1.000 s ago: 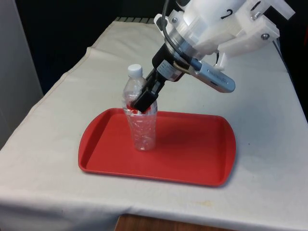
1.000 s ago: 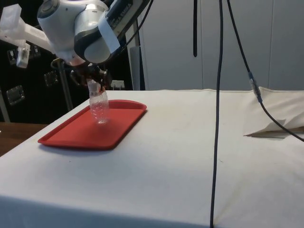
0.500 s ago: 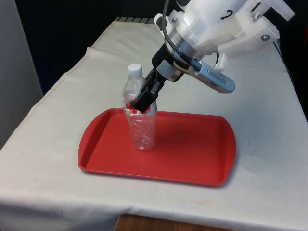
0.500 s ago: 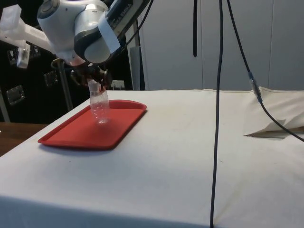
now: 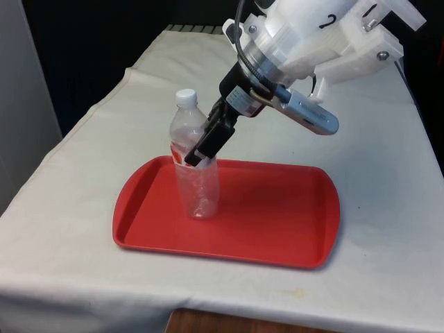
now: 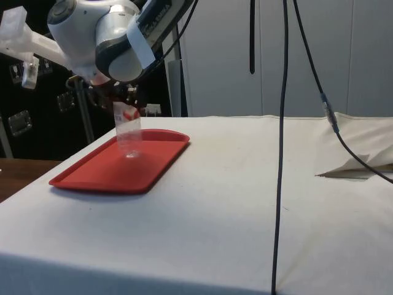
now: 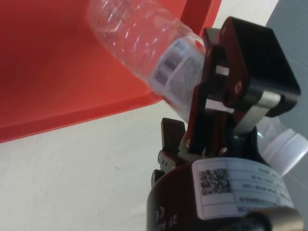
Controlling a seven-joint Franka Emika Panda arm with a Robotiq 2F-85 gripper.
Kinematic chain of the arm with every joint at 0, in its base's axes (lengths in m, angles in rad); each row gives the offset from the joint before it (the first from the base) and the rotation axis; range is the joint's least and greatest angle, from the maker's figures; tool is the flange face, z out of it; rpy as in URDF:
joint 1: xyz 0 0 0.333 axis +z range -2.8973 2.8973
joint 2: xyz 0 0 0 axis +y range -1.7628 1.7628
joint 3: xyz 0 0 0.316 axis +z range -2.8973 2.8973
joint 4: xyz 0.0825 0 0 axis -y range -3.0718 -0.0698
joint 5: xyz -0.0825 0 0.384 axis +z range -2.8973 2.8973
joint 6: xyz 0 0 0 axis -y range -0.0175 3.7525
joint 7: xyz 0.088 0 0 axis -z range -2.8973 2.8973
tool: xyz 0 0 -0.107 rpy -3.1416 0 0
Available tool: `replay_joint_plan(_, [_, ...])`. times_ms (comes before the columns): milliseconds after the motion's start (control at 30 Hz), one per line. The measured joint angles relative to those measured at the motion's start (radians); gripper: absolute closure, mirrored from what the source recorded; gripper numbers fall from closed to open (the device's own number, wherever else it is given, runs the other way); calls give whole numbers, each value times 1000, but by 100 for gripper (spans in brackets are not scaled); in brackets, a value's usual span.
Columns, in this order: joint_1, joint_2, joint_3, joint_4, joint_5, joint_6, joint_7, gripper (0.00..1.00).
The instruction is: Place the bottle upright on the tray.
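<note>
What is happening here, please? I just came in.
A white robot arm has just set a clear plastic bottle with a white cap onto a red tray on the cloth-covered table. The black gripper is open around the bottle near its label, at the upper body. The bottle's base rests on the tray, toward the front view's left, and the bottle stands nearly upright, leaning slightly. It has just been released.
</note>
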Motion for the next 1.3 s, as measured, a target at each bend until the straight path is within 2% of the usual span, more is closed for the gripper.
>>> replay_joint_plan(767, [3,0,1,2,0,-14,0,0])
replay_joint_plan(1300, [13,8,8,28,-1,-39,1,0])
